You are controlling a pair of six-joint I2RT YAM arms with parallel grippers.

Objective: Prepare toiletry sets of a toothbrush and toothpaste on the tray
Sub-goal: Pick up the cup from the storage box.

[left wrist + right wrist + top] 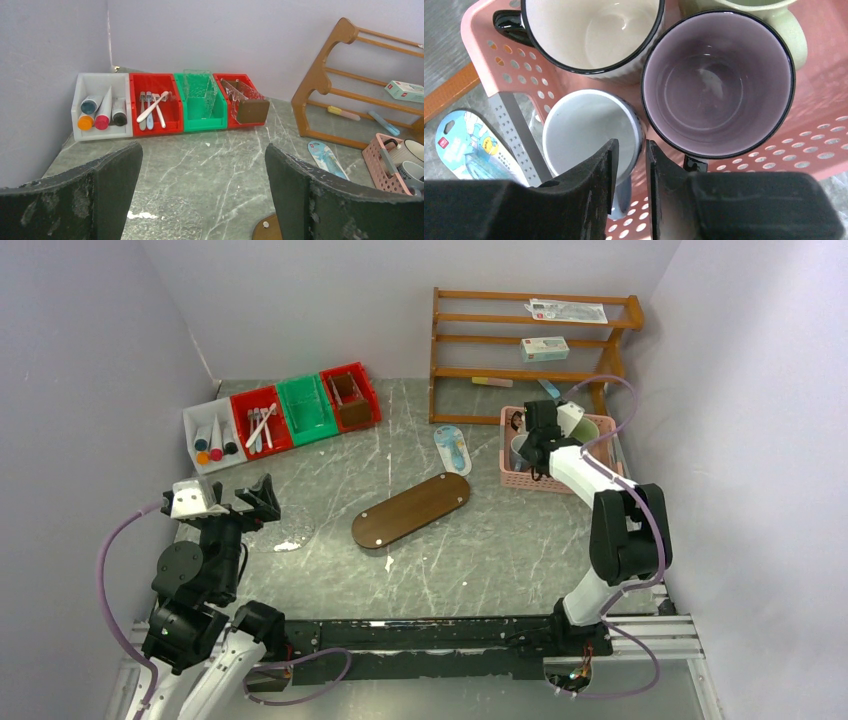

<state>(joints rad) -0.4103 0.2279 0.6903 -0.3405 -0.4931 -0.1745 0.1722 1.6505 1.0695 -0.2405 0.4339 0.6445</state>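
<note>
The dark brown oval tray (410, 510) lies bare and slanted at mid-table; its end shows in the left wrist view (265, 231). My right gripper (631, 145) is down in the pink basket (819, 145). It is closing on the rim of a white mug with a blue outside (584, 130), one finger inside and one outside. A purple mug (719, 80), a white black-rimmed mug (594, 30) and a green mug (781, 20) stand beside it. My left gripper (202, 147) is open and empty, high at the near left (262, 502). Toothbrushes (152, 105) lie in a red bin, tubes (102, 107) in a white bin.
A green bin (305, 408) and a second red bin (350, 397) stand in the row at the back left. A wooden rack (530, 350) with boxes stands at the back right. A blue packaged toothbrush (452, 448) lies between the tray and the rack.
</note>
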